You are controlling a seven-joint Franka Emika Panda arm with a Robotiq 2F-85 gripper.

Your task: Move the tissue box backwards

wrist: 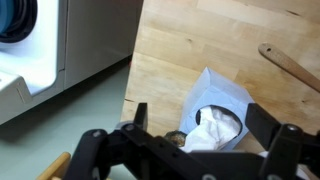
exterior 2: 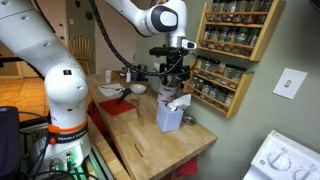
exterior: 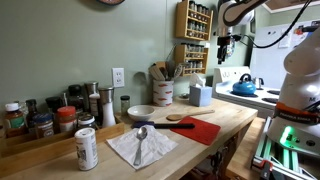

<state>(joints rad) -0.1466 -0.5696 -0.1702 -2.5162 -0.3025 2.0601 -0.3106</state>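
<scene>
The pale-blue tissue box [exterior: 201, 96] stands upright on the wooden counter, white tissue poking from its top. It stands near the counter's end, next to the white utensil crock [exterior: 162, 92]. In an exterior view my gripper [exterior 2: 172, 86] hangs well above the box [exterior 2: 170, 114], fingers pointing down. In the wrist view the box [wrist: 218, 100] lies between my two dark fingers, and the gripper [wrist: 200, 125] is open and holds nothing. The gripper also shows high up in an exterior view [exterior: 223, 45].
A spice rack [exterior 2: 236, 50] hangs on the wall behind the box. A wooden spoon [wrist: 292, 66] and a red mat [exterior: 200, 128] lie nearby. A blue kettle [exterior: 243, 87] sits on the white stove [wrist: 30, 55] past the counter edge. A can [exterior: 87, 149], a bowl [exterior: 142, 112] and a napkin with a spoon [exterior: 140, 146] lie further along.
</scene>
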